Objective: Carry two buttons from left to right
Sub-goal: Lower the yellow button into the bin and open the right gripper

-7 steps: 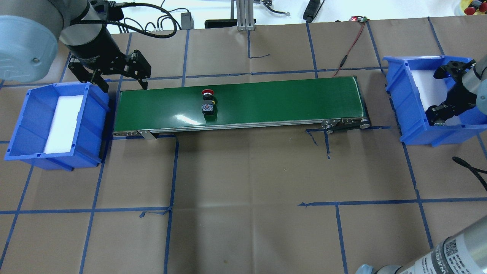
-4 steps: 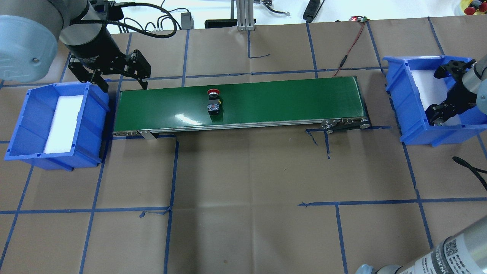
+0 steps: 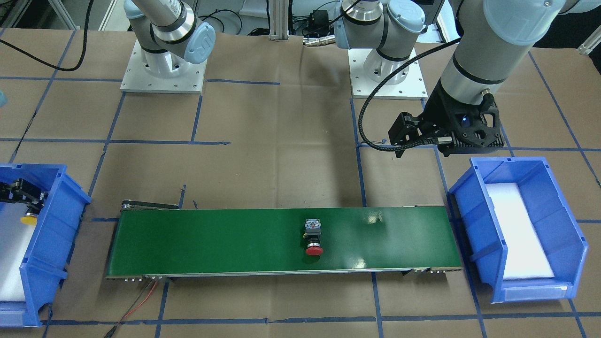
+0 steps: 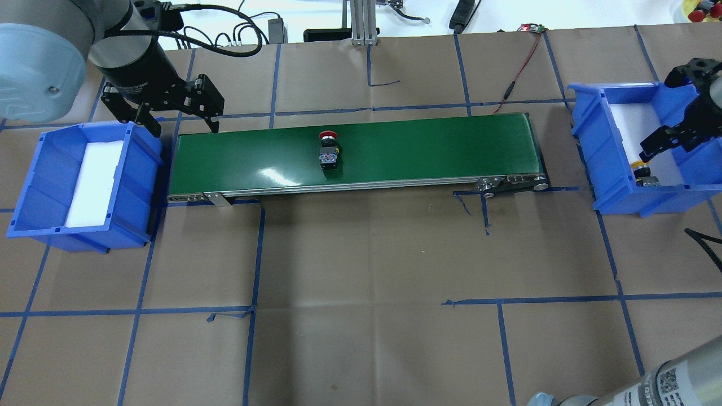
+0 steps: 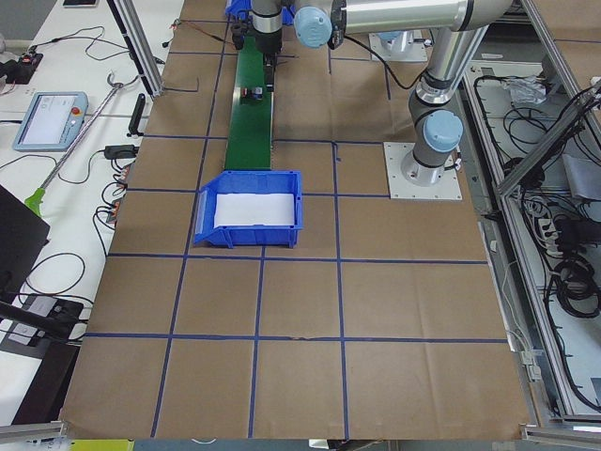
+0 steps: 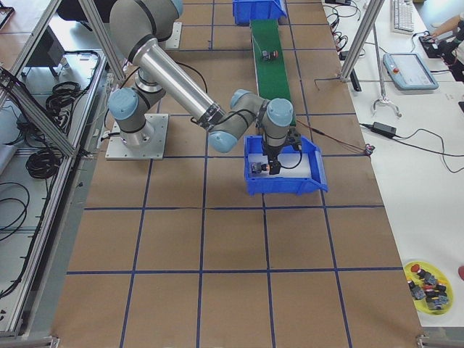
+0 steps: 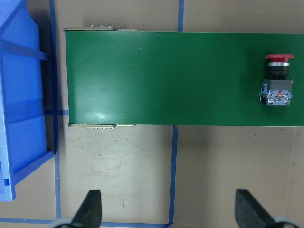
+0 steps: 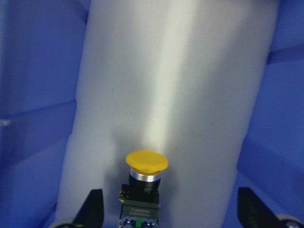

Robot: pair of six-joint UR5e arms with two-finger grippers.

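The red button lies on its side on the green conveyor belt, left of the middle; it also shows in the front view and the left wrist view. The yellow button lies on the white foam in the right blue bin, at its near end. My right gripper is open and empty above it; in the right wrist view the fingertips stand either side, apart from it. My left gripper is open and empty, above the belt's left end.
The left blue bin holds only white foam and stands just left of the belt. A red wire runs from the belt's far right corner. A black cable lies near the right bin.
The red button has ridden the belt to the right. My right gripper has lifted up and back from the bin's floor, and the yellow button now shows on the foam. The left arm is still.
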